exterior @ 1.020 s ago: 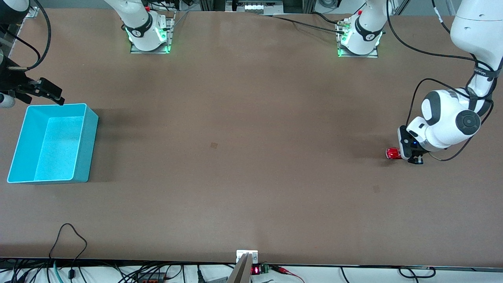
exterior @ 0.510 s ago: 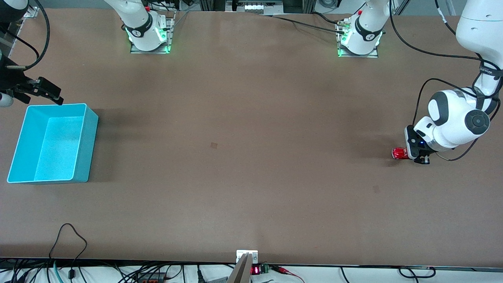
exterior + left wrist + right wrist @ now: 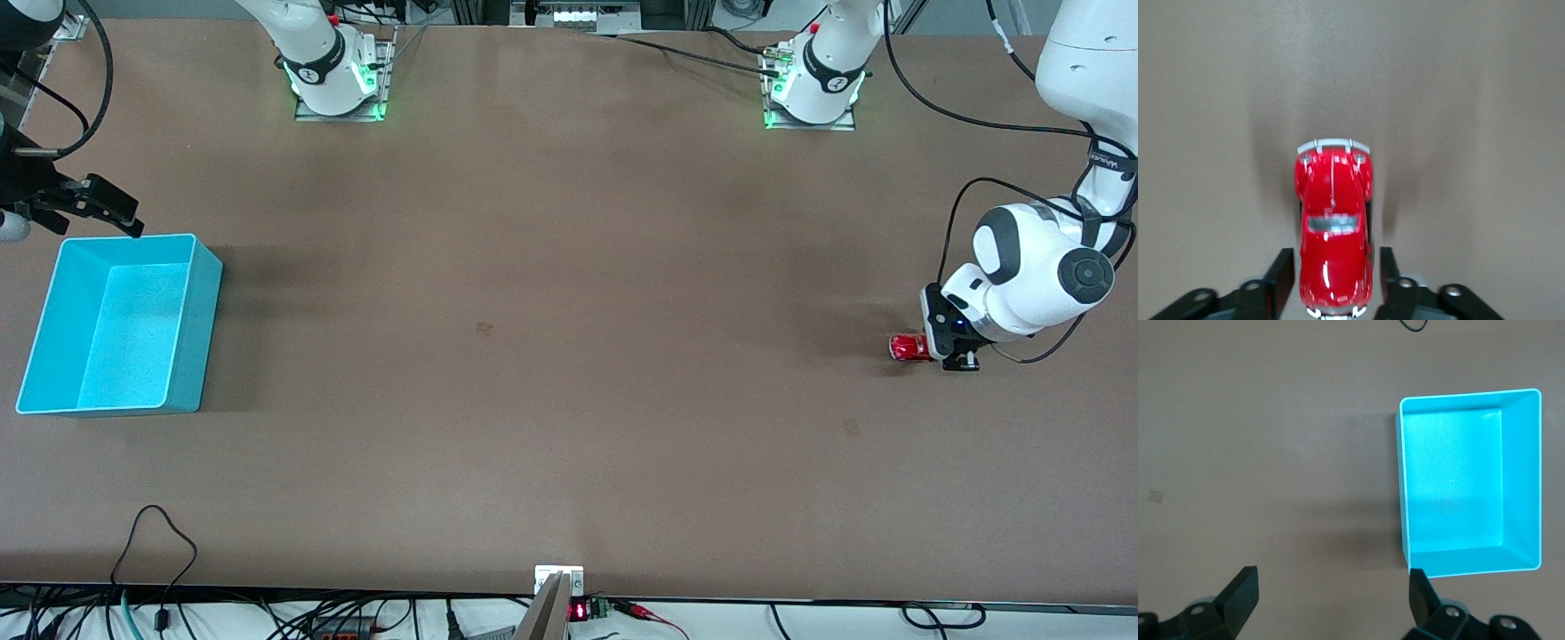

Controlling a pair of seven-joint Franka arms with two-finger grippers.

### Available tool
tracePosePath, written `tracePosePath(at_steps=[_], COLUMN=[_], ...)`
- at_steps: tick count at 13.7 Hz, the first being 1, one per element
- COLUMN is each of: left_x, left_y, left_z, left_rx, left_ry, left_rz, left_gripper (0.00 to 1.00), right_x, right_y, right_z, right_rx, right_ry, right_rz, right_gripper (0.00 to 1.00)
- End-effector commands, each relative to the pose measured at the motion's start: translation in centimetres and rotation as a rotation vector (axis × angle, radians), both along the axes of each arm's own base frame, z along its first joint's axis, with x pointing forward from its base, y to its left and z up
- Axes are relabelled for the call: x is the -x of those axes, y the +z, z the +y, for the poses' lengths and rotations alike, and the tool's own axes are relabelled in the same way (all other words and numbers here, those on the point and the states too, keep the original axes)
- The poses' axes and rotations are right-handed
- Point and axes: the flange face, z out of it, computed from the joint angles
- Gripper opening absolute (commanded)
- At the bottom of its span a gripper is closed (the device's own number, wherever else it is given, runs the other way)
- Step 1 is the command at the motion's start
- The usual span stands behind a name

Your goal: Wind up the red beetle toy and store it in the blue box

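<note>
Left arm's end of the bench: the red beetle toy sits on its wheels on the surface, low under the left gripper. The left wrist view shows the left gripper's jaws set close on either side of the toy's rear half, a thin dark gap showing along at least one flank, so whether they actually press the body I cannot tell; silver bumper and nose point away from the wrist. Change over the last second: toy and gripper together have slid along the bench toward the left arm's end, wheels down the whole way. That reads to me as the pull-back stroke that loads the spring, so the winding step looks finished rather than under way. No lift yet. The blue box stands empty at the right arm's end, well apart from the toy, the whole length of the bench between them. The right gripper waits up over the bench just beside the box's edge nearest the robots' bases, jaws spread wide and holding nothing, as the right wrist view confirms with the box open below it. Likely next: finish opening the left gripper and release the toy toward the box. Risk, as I judge it: a loose hold lets a wound toy shoot off.
</note>
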Motion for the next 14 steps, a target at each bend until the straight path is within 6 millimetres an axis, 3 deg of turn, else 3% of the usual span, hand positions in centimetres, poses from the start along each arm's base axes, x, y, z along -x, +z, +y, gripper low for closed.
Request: tracePosePath(at_steps=[1,7,10,14], left_x=[-0.9,-1.2,-1.5,-3.3], left_y=[0.7,4.6,8.1,12.5], left_z=[0.5,-0.9,-2.3,-1.6], left_rx=[-0.011,-0.013,-0.021,-0.034], left_ry=[-0.032,0.024,0.110,0.169], left_rz=[-0.017,0.031,0.045,0.109], left_gripper=[1.00,1.00,1.00,1.00], right_x=[0.2,0.2,0.2,0.2], right_y=[0.3,0.3,0.3,0.3], right_z=[0.2,0.2,0.3,0.4], right_rx=[-0.005,-0.005,-0.005,-0.005], right_ry=[-0.011,-0.010,-0.008,-0.007], right_rz=[-0.001,-0.002,-0.001,-0.001], right_gripper=[1.00,1.00,1.00,1.00])
